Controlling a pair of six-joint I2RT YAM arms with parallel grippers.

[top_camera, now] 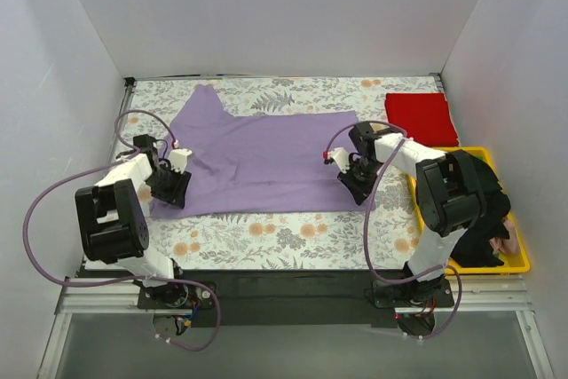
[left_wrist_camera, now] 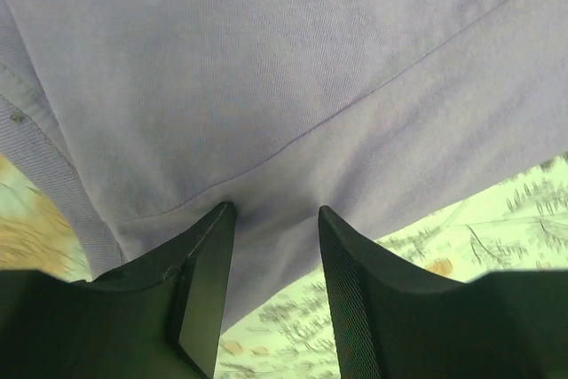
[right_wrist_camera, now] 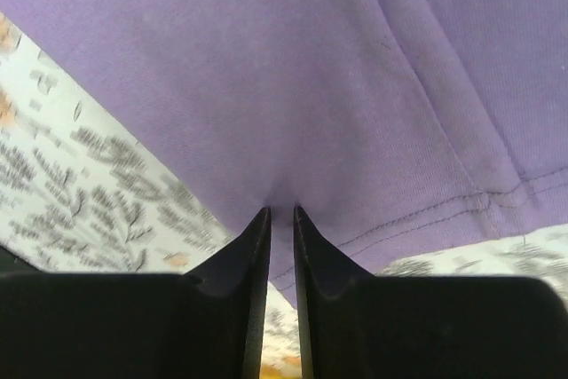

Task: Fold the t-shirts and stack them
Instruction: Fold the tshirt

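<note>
Matt soft cloths among hard plastic.
The lavender-purple cloth t-shirt is a matt, fine knit with stitched seams; the bright red cloth t-shirt, far right, looks matt and smooth. The grey-and-orange floral-print cloth beneath is matt. The yellow plastic tray, near right, is smooth and slightly glossy. The fingers of the left gripper are matt black plastic, one finely ribbed inside.

High rear view downward, two close wrist views forward and down, all on the lavender t-shirt.
</note>
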